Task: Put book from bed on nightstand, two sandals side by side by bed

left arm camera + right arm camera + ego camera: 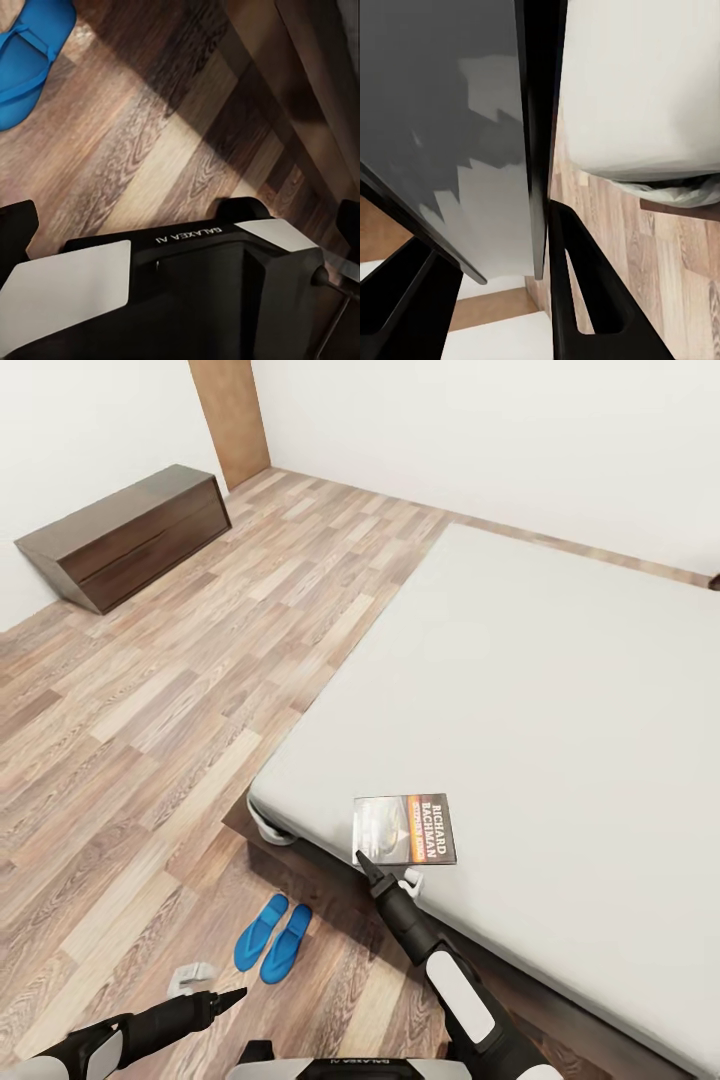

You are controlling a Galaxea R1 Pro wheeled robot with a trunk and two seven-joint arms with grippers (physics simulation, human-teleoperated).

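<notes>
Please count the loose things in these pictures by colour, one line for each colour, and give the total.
Bright blue flip-flop sandals, on the wood plank floor: 2
Dark paperback book with orange band, in the right hand: 1
Total: 3

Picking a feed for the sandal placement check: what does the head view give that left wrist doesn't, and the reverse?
Head view alone: the book pinched at its near edge by the right hand, raised over the near corner of the bed; the long dark chest of drawers by the far wall; the left hand low over the floor. Left wrist view alone: a close look at the robot's own base. Both: a blue sandal, only partly in the left wrist view, and the plank floor.
</notes>
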